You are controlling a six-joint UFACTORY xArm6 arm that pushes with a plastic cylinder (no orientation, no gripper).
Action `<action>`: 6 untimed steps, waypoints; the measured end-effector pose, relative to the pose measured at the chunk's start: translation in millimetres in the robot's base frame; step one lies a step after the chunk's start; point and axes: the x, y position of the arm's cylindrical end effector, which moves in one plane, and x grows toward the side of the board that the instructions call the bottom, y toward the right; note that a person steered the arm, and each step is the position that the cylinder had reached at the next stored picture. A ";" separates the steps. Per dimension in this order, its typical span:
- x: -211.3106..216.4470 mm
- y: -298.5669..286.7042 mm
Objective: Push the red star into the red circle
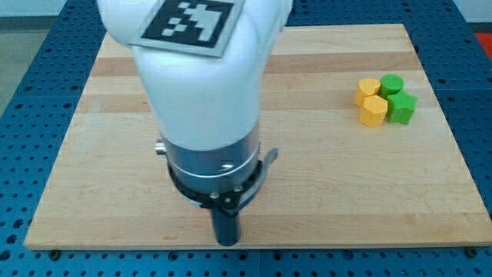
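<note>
No red star and no red circle show in the camera view; the arm's white body may be hiding them. My tip (227, 241) stands near the view's bottom edge of the wooden board (330, 192), a little left of centre. No block is near it.
A cluster of blocks sits at the view's upper right: a yellow block (367, 91), a second yellow block (373, 111), a green round block (393, 83) and a green block (402, 107), all touching. The arm's white body (204, 85) covers the board's centre-left. Blue perforated table surrounds the board.
</note>
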 end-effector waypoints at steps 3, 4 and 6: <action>-18.0 -41.0; -31.9 -41.3; -54.6 -33.6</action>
